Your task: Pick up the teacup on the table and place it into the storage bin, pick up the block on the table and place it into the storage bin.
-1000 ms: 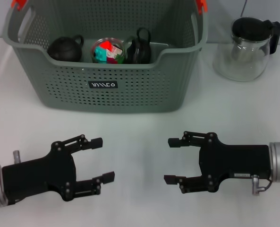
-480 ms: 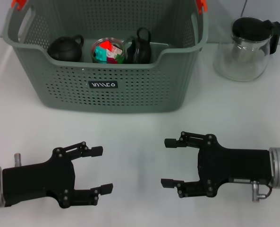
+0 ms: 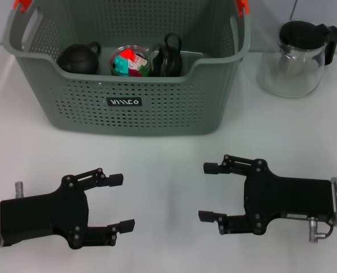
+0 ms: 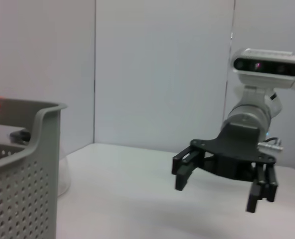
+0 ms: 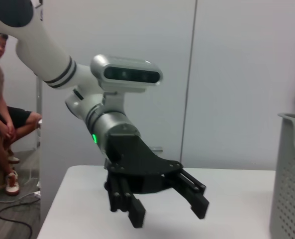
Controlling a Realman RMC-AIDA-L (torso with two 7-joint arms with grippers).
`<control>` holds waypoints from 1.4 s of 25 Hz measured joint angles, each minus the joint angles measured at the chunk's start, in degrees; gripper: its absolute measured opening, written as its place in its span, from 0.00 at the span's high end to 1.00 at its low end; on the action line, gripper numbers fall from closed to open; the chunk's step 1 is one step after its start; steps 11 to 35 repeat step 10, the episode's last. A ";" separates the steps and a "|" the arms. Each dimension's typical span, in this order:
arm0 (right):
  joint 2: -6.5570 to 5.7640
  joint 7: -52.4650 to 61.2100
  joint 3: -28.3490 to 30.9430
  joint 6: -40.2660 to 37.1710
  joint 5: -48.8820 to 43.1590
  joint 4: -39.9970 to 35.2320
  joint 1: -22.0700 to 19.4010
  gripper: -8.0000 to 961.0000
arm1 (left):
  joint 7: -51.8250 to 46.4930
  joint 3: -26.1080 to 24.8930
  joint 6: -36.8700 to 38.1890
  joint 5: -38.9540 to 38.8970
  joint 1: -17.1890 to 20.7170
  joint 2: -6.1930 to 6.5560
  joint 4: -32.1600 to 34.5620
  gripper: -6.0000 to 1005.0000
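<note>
The storage bin [image 3: 157, 108] stands at the back of the table. Inside it are a black teapot [image 3: 79, 58], a glass teacup [image 3: 130, 61] holding red and teal blocks [image 3: 123, 62], and a dark vessel with a loop handle [image 3: 167, 57]. No teacup or block lies on the table top in view. My left gripper [image 3: 121, 202] hovers open and empty over the front left of the table. Facing it at the front right is my right gripper [image 3: 207, 191], open and empty as well. The left wrist view shows the right gripper [image 4: 219, 186], and the right wrist view shows the left gripper [image 5: 164, 209].
A glass pitcher with a black lid [image 3: 298, 57] stands at the back right, beside the bin. The bin's wall [image 4: 33, 174] shows in the left wrist view and its corner [image 5: 291, 174] in the right wrist view. A seated person [image 5: 3, 124] is beyond the table.
The left gripper has sunk slightly toward the front edge. The right gripper has shifted a little to the right. Both stayed open.
</note>
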 joint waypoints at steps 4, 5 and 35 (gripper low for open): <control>0.02 0.00 0.32 0.19 -0.11 0.03 -0.02 0.11 | -0.01 -0.10 0.41 -0.12 -0.02 0.04 -0.02 0.14; 0.03 0.00 0.29 0.21 -0.13 0.04 -0.02 0.11 | -0.03 -0.11 0.42 -0.18 -0.02 0.04 -0.03 0.14; 0.05 0.00 0.33 0.38 -0.19 0.07 -0.02 0.11 | -0.23 -0.09 0.74 -0.27 -0.06 0.06 -0.04 0.14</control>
